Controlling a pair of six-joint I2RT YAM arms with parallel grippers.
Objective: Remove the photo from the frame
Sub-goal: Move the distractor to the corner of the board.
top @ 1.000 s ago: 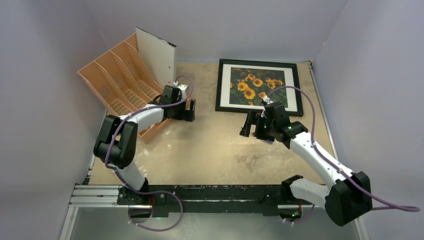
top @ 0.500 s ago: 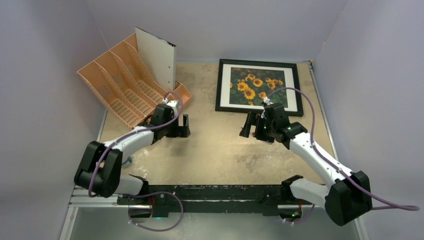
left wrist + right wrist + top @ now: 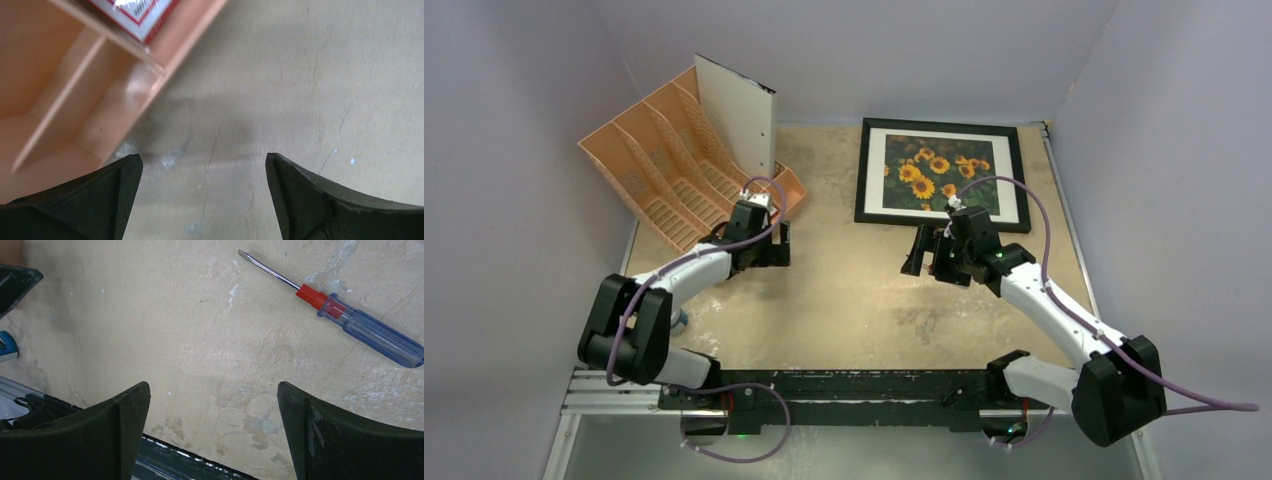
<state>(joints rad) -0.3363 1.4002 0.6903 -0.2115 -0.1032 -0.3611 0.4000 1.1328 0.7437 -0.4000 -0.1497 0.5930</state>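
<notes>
The black frame (image 3: 939, 125) lies flat at the back right of the table, face up. Inside it sits the photo (image 3: 934, 172) of yellow sunflowers on dark green. My right gripper (image 3: 921, 250) hovers open just in front of the frame's near edge, pointing left; in the right wrist view its jaws (image 3: 214, 390) stand wide over bare table. My left gripper (image 3: 776, 245) is open too, beside the near corner of the orange organiser; its wrist view shows wide jaws (image 3: 204, 165) with nothing between them.
An orange file organiser (image 3: 674, 170) stands at the back left with a white sheet (image 3: 739, 115) upright in it; its corner (image 3: 50, 100) fills the left wrist view's left side. A blue-handled screwdriver (image 3: 350, 325) lies on the table. The arms' black base rail (image 3: 844, 385) runs along the near edge.
My left arm has pulled back from the organiser, its gripper moving left and toward the near edge. The right arm has barely shifted. Both grippers stay open.
</notes>
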